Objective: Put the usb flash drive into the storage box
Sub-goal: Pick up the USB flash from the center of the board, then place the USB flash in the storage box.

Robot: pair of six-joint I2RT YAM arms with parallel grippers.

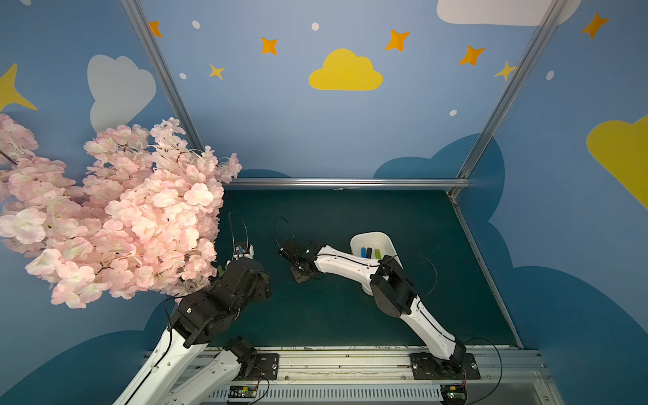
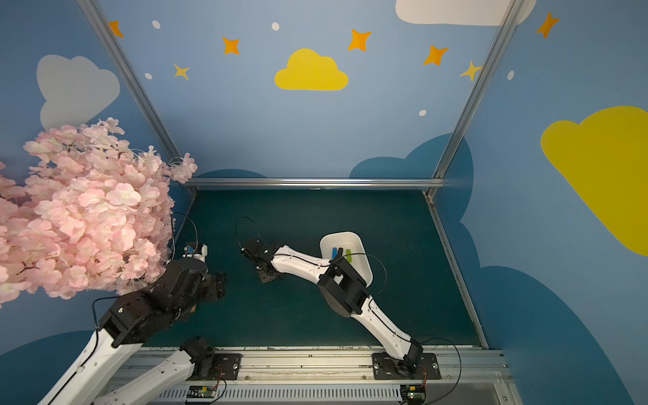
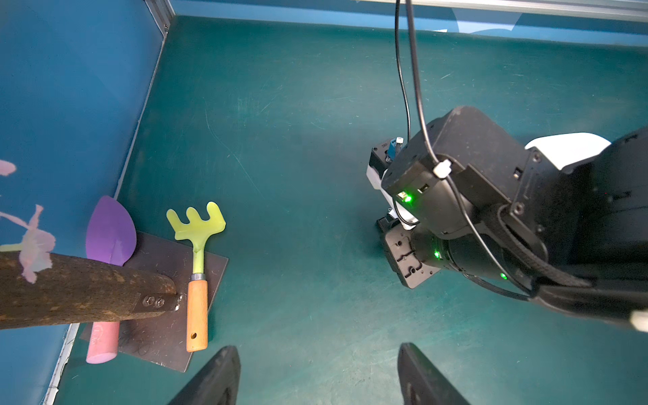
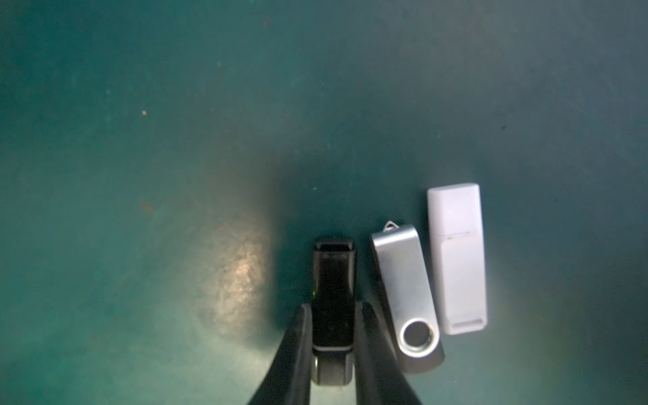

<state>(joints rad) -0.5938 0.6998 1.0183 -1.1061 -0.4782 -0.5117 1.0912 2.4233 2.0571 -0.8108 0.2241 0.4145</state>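
Three flash drives lie side by side on the green mat (image 4: 140, 175), well apart from the storage box (image 1: 370, 240), on its side towards the left arm. The right gripper (image 4: 335, 306) is clamped across the black flash drive (image 4: 333, 277), probably because it is the end one of the row, beside the silver swivel drive (image 4: 403, 280) and the white capped drive (image 4: 457, 259). A blue drive (image 1: 363, 251) and a green drive (image 1: 377, 253) lie inside the box. The left gripper (image 3: 316, 347) hangs wide open and empty, farther still from the box.

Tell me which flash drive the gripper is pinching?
The black plastic flash drive, in the right gripper; the silver metal one and white plastic one lie free.
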